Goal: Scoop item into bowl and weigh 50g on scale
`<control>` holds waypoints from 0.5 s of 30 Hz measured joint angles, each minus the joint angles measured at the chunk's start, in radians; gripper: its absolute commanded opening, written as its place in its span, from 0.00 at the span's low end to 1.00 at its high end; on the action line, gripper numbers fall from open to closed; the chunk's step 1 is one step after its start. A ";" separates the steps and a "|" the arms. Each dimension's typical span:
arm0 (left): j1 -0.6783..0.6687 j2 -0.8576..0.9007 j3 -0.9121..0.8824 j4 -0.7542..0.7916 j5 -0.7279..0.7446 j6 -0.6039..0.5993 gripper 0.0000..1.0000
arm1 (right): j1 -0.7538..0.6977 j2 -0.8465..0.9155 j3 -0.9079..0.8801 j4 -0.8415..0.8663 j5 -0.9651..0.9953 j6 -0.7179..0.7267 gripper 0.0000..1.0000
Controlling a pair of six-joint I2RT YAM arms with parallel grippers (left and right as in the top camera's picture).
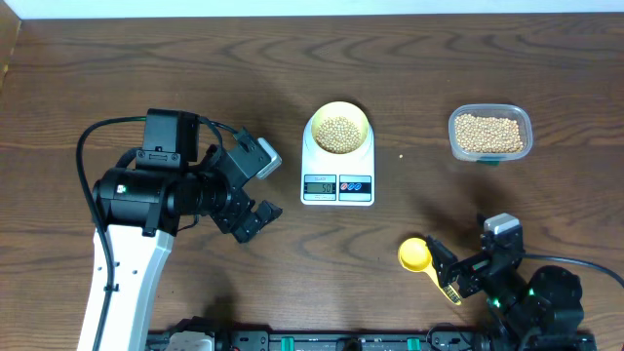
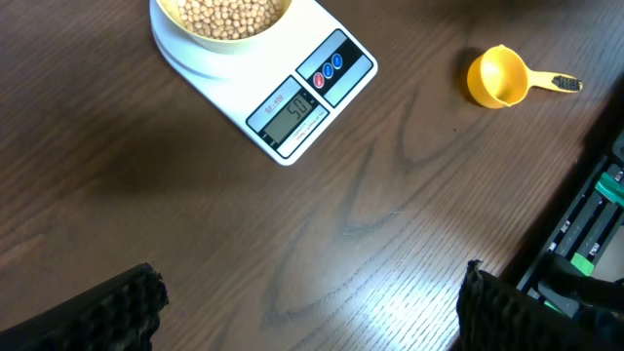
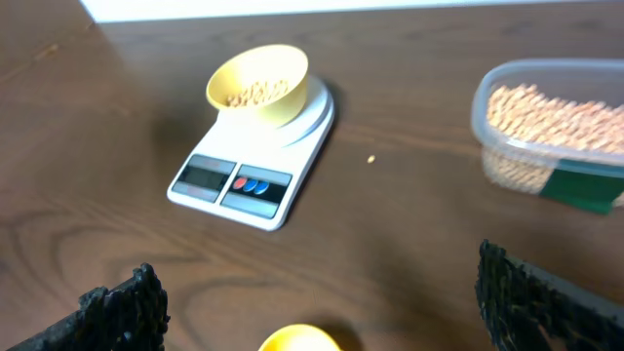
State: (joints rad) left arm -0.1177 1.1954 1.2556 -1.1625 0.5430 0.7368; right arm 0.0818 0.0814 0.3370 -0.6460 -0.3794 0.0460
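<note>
Overhead view: nearest, the right gripper [image 1: 450,273] is spread and empty, with the scoop [image 1: 414,254] just beside it. The left gripper [image 1: 256,219], also spread and empty, sits left of the scale [image 1: 337,174], apart from it. On the scale stands the bowl [image 1: 338,110] of beans [image 1: 338,135]. The tub [image 1: 527,127] lies far right.

The bowl [image 2: 226,42] is cut off by the left wrist view's top edge; the scoop [image 3: 297,338] and tub [image 3: 485,117] are cropped in the right wrist view.
</note>
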 measured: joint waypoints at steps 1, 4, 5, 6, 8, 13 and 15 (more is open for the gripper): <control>0.000 0.000 0.000 0.000 0.000 0.000 0.98 | 0.002 -0.009 0.000 0.000 0.007 0.000 0.99; 0.000 0.000 0.000 0.000 0.000 0.000 0.98 | 0.003 -0.038 0.000 0.018 0.038 0.000 0.99; 0.000 0.000 0.000 0.000 0.000 0.000 0.98 | 0.003 -0.045 0.000 0.025 0.049 0.000 0.99; 0.000 0.000 0.000 0.000 0.000 0.000 0.98 | 0.003 -0.051 0.000 0.032 0.058 0.000 0.99; 0.000 0.000 0.000 0.000 0.000 0.000 0.98 | 0.003 -0.058 0.000 0.053 0.071 -0.001 0.99; 0.000 0.000 0.000 0.000 0.000 0.000 0.98 | 0.003 -0.065 0.000 0.097 0.101 -0.001 0.99; 0.000 0.000 0.000 0.000 0.000 0.000 0.98 | 0.003 -0.065 0.000 0.120 0.115 -0.001 0.99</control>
State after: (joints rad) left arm -0.1177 1.1954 1.2556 -1.1622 0.5430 0.7368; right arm 0.0849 0.0162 0.3367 -0.5262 -0.2642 0.0448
